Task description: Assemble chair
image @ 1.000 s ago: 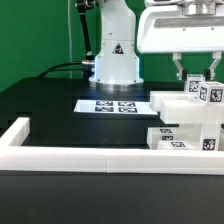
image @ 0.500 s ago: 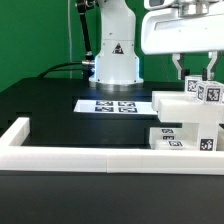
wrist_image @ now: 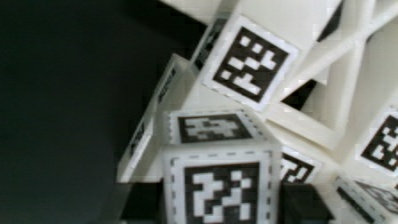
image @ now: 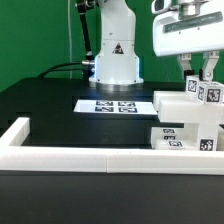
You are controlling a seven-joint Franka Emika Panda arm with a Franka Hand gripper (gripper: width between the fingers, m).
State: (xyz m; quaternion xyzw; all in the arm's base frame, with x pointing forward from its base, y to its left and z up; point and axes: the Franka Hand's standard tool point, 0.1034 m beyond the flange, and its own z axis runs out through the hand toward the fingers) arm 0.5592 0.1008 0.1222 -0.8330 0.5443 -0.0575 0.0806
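The partly joined white chair (image: 183, 128) stands at the exterior view's right, a stepped stack of blocky parts with black-and-white tags. My gripper (image: 197, 77) hangs over its top, one finger on each side of the upper tagged block (image: 201, 91), shut on that block. In the wrist view the same tagged block (wrist_image: 222, 180) fills the space at my gripper (wrist_image: 222, 208), with more white bars and tags of the chair (wrist_image: 249, 60) behind it. The fingertips themselves show there on either side of the block.
The marker board (image: 112, 104) lies flat in the middle of the black table. A long white border rail (image: 70, 153) runs along the front and turns up at the exterior view's left. The arm's white base (image: 115, 60) stands behind.
The gripper's body has turned in place. The tagged chair parts have turned a little with it, and the jaw spacing looks the same.
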